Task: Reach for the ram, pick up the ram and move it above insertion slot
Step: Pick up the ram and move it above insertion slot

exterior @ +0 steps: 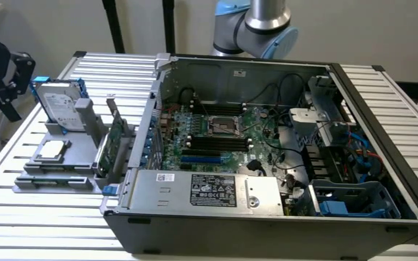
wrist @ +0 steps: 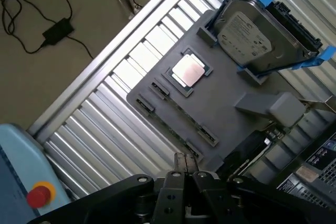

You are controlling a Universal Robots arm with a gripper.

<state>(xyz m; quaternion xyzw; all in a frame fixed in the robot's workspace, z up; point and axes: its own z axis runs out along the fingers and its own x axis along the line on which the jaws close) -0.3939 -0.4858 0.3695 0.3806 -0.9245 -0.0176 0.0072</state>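
Grey tray [exterior: 82, 149] at the exterior view's left, on the slatted table [exterior: 20, 217], carries the parts. A hard drive [exterior: 58, 106] stands at its far edge, a processor [exterior: 53, 151] lies mid-tray, and a tall green card [exterior: 107, 149] stands on edge along the side nearest the open case [exterior: 267, 217]. The ram [wrist: 182, 113] sits low along the tray's near edge, edge-up between end clips, its long axis running with that edge. It reads as a thin line; its colour, and which of the two parallel holders it occupies, are hard to make out. In the wrist view the gripper [wrist: 184, 160] hangs above that edge, fingers apparently pressed together on nothing. The ram lies just ahead of the fingertips, apart from them. Black slots [exterior: 220, 142] wait well apart, inside the case, to the exterior view's right.
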